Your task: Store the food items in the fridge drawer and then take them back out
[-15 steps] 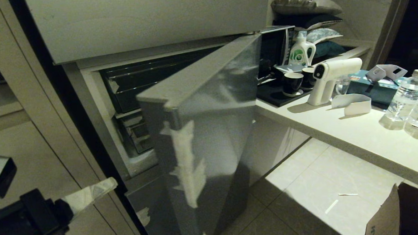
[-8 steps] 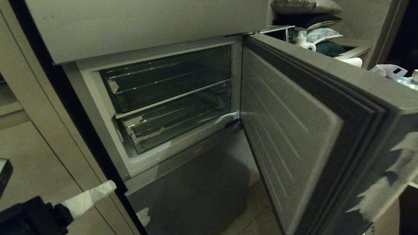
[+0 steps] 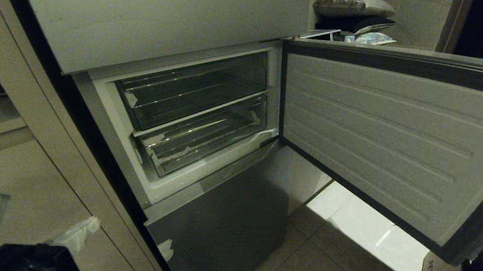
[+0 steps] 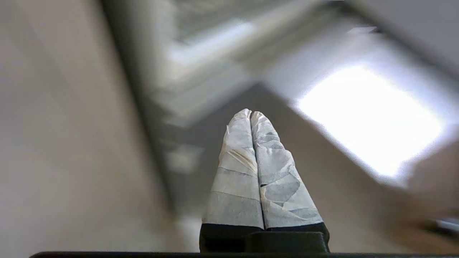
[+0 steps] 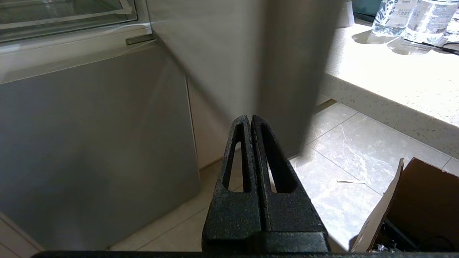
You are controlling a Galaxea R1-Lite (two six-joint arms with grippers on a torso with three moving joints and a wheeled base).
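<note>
Jaws pressed together and empty on both grippers, fridge door (image 3: 390, 144) swung wide.

Taped fingers of the left gripper (image 4: 251, 114) meet tip to tip, low at the robot's left beside a cabinet front, well apart from the fridge drawer (image 3: 202, 139), which sits up and to its right in the open compartment under a second clear drawer (image 3: 193, 90). Right gripper (image 5: 250, 118) hangs above the floor tiles (image 5: 344, 150) near a cardboard box (image 5: 423, 200). No food item can be made out.

The head camera looks down and forward at the open grey fridge compartment with its two clear plastic drawers (image 3: 202, 141). The right wrist camera sits low, facing past its black fingers (image 5: 267, 157) toward the grey steel lower door front (image 5: 89, 143), shared with the head view. The left wrist view is blurred.
</note>
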